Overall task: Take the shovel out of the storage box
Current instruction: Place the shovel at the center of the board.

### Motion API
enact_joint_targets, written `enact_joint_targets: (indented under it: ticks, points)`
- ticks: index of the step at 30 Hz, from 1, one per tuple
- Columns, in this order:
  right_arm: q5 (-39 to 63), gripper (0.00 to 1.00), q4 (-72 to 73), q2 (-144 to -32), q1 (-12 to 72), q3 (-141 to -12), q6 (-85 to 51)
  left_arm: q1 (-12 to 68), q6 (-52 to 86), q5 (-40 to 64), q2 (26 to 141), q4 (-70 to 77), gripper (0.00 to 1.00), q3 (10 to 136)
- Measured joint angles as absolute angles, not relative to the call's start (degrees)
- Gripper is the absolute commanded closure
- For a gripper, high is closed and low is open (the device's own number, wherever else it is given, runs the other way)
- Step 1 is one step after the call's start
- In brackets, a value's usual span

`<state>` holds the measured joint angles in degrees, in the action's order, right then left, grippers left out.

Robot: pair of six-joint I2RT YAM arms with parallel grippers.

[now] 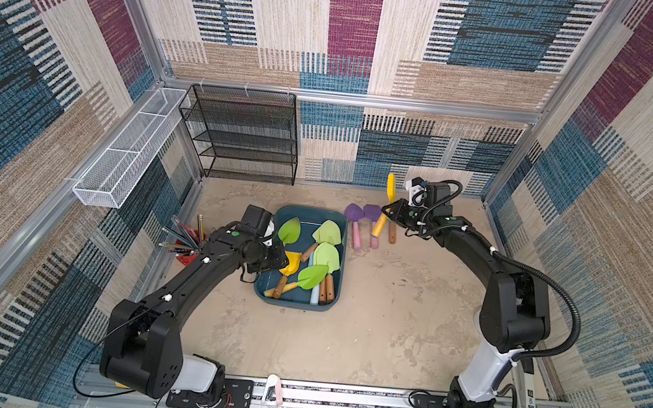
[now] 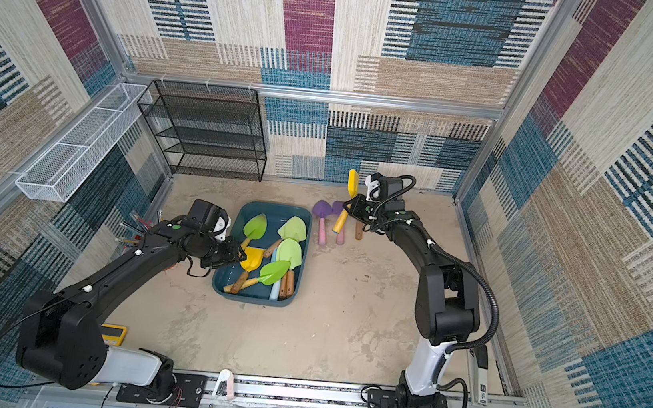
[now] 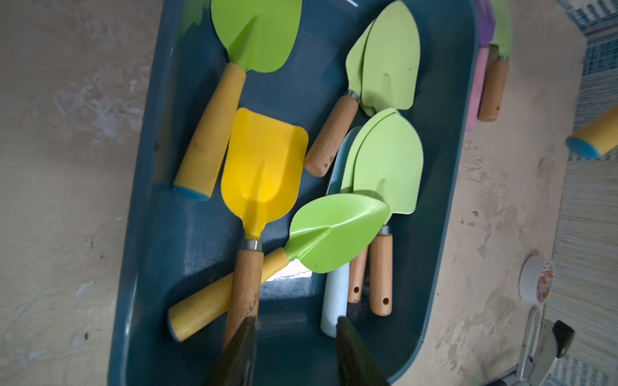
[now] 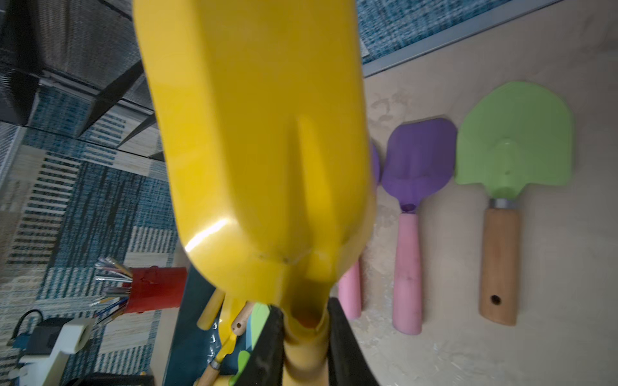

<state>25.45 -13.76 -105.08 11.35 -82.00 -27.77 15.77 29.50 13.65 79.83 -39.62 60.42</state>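
Dark teal storage box (image 1: pixel 299 296) of smooth plastic, rounded at the corners, low-rimmed, set on the mottled, sand-coloured bench (image 1: pixel 388 304) left of centre. Inside, a loose heap of shovels (image 3: pixel 388 167): glossy green leaf-shaped blades, one squared yellow blade (image 3: pixel 264 160) on a wooden handle with a metal collar. Other handles yellow with blue end caps, plain wood with a drilled hole, or pale blue.

Left fingers (image 3: pixel 351 354) spread over the box with nothing between them, one tip overlapping that wooden handle; contact hard to judge. Right fingers (image 4: pixel 347 351) pinching the neck of another yellow shovel (image 4: pixel 254 133), held clear of the box above the far right of the bench. Blade blurred, filling the upper middle of the right wrist view.

Beneath it on the bench, two purple scoops (image 4: pixel 418 160) with pink handles, one nearly hidden, and a green spade (image 4: pixel 515 133) with a wooden handle. Orange print on a tape roll (image 3: pixel 536 279), too small to read.
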Motion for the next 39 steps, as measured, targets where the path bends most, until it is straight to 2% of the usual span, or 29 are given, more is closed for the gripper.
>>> enact_joint_targets:
  ticks: [12,22,39]
  points:
    - [11.4,0.79,-20.9,-107.7,10.3,-84.5,-21.5,19.3,27.9,6.3,83.3,-43.1,0.56,60.0]
    - [2.7,0.78,-23.9,-112.6,10.0,-87.4,-18.5,20.7,27.0,4.7,85.8,-44.0,0.54,59.6]
    - [-4.5,0.77,-27.4,-124.4,8.5,-96.9,-16.2,22.7,26.7,4.8,88.4,-44.4,0.54,58.8]
